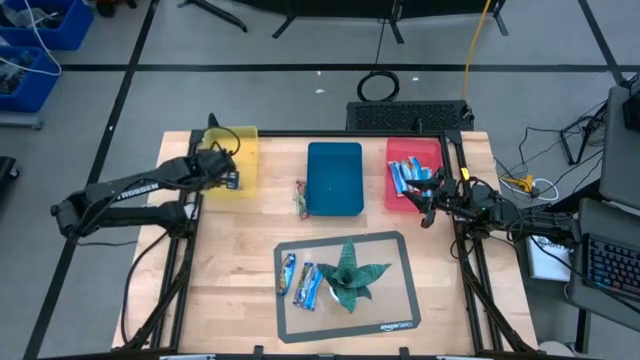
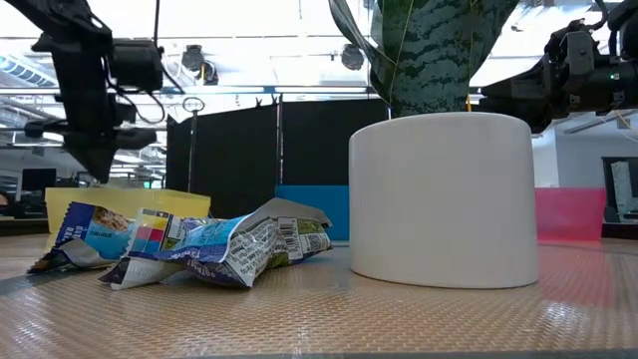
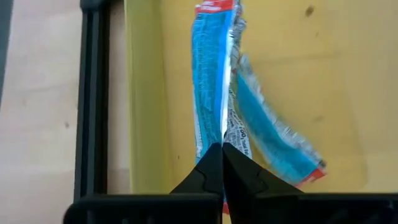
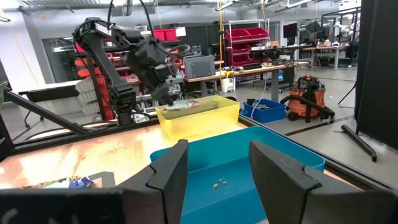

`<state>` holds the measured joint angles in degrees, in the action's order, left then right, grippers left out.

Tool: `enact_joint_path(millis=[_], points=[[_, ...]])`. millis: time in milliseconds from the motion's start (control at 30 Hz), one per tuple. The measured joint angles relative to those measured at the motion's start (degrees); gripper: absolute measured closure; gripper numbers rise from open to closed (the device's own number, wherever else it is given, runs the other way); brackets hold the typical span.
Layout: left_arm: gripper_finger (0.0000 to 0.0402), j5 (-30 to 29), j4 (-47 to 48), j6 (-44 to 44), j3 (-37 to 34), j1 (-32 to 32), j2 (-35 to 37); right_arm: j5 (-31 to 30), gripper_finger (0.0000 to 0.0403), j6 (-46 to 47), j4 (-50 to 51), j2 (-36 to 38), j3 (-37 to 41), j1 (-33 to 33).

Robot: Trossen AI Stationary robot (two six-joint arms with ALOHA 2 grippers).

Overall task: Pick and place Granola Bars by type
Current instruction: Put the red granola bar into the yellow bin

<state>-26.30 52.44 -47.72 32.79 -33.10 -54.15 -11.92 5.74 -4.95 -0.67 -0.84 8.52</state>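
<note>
Blue-wrapped granola bar (image 3: 214, 74) hangs pinched in the left gripper (image 3: 222, 163), whose jaws are pressed together on its lower end; its long axis runs straight out ahead of them, over the yellow tray (image 1: 240, 160). A second blue bar (image 3: 273, 134) lies just beyond, angled away. The right gripper (image 4: 214, 163), jaws spread and holding nothing, waits at the red tray (image 1: 410, 150) across the table (image 1: 230, 260).

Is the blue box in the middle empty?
Nearly empty. The blue box holds no bars; the right wrist view shows only a few tiny crumbs on its floor.
</note>
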Motion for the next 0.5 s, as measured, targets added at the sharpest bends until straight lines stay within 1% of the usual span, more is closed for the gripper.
enact_joint_path(millis=[167,267,400,500], points=[[0.0388,3.36,-0.01,-0.68,-1.50,-0.70,-2.08,0.00,0.0243,0.00,0.00,0.00,-0.02,-0.01],[0.0387,3.84,-0.05,-0.50,-1.69,-0.62,-3.12,-0.01,0.0243,0.00,0.00,0.00,0.00,-0.01],[0.0383,5.38,-0.88,3.41,-1.69,0.21,-3.60,0.00,0.0243,0.00,0.00,0.00,-0.02,0.00],[0.0365,6.32,-2.80,6.23,-1.69,0.96,-3.41,-0.01,0.0243,0.00,0.00,0.00,-0.01,-0.01]])
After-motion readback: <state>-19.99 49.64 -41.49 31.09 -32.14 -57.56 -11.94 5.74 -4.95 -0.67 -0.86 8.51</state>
